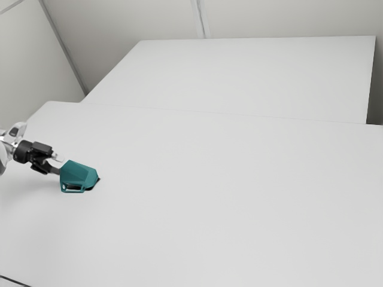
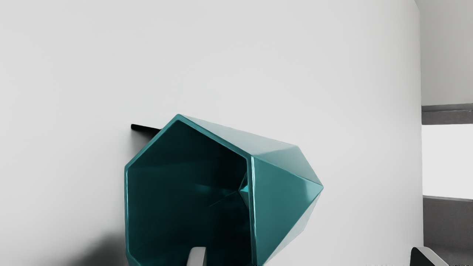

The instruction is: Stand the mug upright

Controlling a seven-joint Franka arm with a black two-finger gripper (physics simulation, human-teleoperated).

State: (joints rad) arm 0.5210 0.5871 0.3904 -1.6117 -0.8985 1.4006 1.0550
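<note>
The claw (image 1: 58, 165) is open — its two fingers are wide apart. Right by its tips, the shiny blue-green mug (image 2: 284, 192) lies on its side on the smooth white table (image 1: 239, 197). Its dark, hollow mouth faces the claw. Its sides are flat with sharp corners — like a cut gem — and its handle (image 1: 72, 191) is a loop.

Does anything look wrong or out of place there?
Yes: the teal mug lies on its side, its mouth facing the gripper instead of up. A black sliver also pokes out beside it; I can't tell what it is.
</note>
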